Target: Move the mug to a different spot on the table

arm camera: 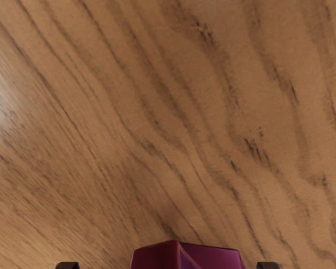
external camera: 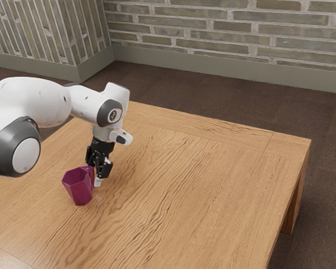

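Brick walls [external camera: 224, 28] at the back, pale grey mortar, with a low grey skirting along the foot. Dark brown carpet floor [external camera: 213, 89] runs between walls and furniture. Wooden desk [external camera: 201, 179] in the foreground, with strong wavy grain and a plank border along its far and right edges in the exterior view.

White arm [external camera: 39, 106] enters from the exterior view's left, with a big grey-capped joint low at the frame edge. Its last link bends down to the black hand [external camera: 97, 175], which points at the desk top.

Mug [external camera: 77, 186]: magenta, faceted sides, mouth open upward. It sits on the desk toward the exterior view's left, near the front of the desk and well away from its far and right edges. A faint shadow lies on the wood just beside its base. Whether it stands quite upright or leans a little, cannot tell. Handle on the side toward the hand.

Hand sits at the mug's rim, on the side toward the exterior view's right, with the fingers reaching down below rim level. From this angle, contact between them and the mug wall is hard to read.

Wrist view: bare desk grain [arm camera: 168, 112] ahead of the hand. The mug's [arm camera: 185, 256] handle lies directly under the hand. Two dark fingertips [arm camera: 67, 265] flank it, one on each side, and a strip of wood shows between each tip and the mug. So the hand is released and spread wider than the mug's handle, straddling it without gripping.
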You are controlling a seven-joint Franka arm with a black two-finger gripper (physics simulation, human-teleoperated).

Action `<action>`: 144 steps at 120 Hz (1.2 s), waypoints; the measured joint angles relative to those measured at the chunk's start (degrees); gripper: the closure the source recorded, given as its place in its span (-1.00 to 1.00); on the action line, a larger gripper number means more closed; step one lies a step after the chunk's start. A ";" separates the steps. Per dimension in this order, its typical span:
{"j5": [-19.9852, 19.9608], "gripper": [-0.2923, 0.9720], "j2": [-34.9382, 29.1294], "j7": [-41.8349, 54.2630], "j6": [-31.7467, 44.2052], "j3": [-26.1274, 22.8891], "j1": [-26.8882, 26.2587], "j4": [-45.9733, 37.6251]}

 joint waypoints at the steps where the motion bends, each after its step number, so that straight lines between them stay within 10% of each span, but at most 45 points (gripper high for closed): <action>1: -0.01 -0.03 -0.01 0.02 0.03 0.00 -0.01 -0.04; 144: -1.35 0.50 -0.89 -0.07 1.87 0.00 -0.22 -2.98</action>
